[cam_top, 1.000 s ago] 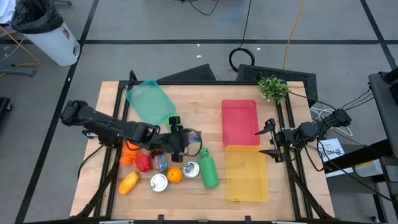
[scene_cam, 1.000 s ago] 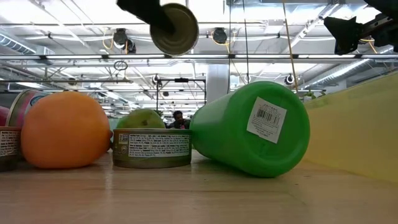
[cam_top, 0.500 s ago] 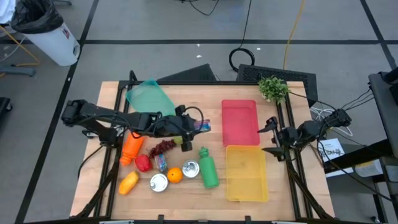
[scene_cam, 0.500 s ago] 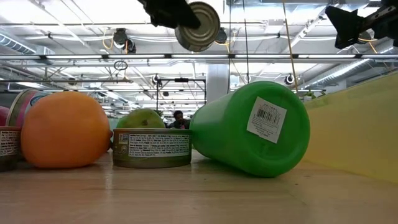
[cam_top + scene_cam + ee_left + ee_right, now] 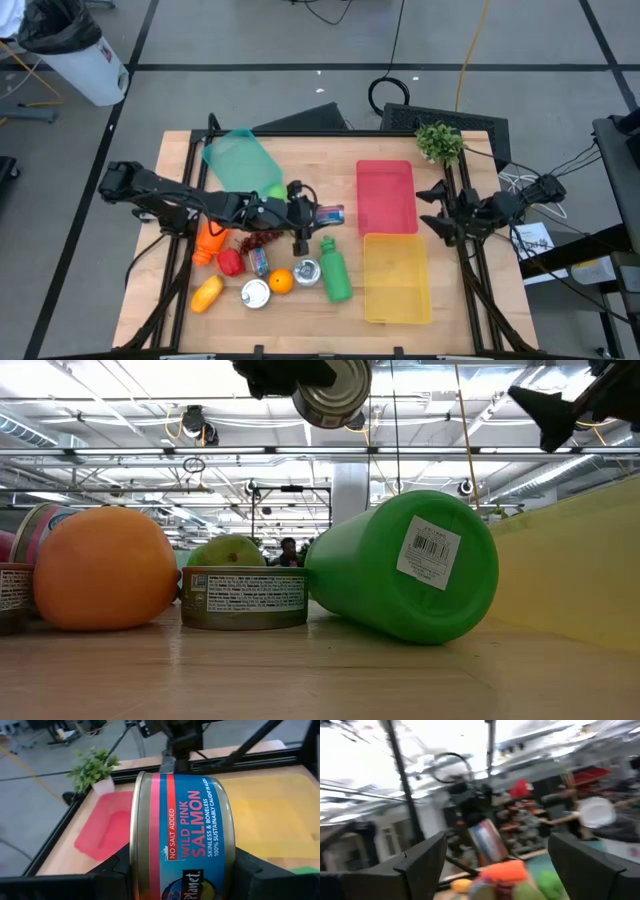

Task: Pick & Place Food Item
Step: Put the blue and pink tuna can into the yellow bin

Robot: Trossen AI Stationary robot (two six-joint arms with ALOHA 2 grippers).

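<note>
So the left gripper [image 5: 312,214] is pinching the salmon can [image 5: 329,213] flat end to flat end, carried in the air over the middle of the table. Red tray [image 5: 385,195] sits at about 2 o'clock from the can, yellow tray [image 5: 396,277] at roughly 4, both close, so I'd guess it's a short hop right. Label reads "NO SALT ADDED WILD PINK SALMON, SKINLESS & BONELESS". Right gripper [image 5: 432,210] is moving, spread wide at the table's right edge.

Grey floor [image 5: 250,40] with dark tape lines; white bin [image 5: 85,65] at corner; ceiling striplights [image 5: 130,395] overhead.
</note>
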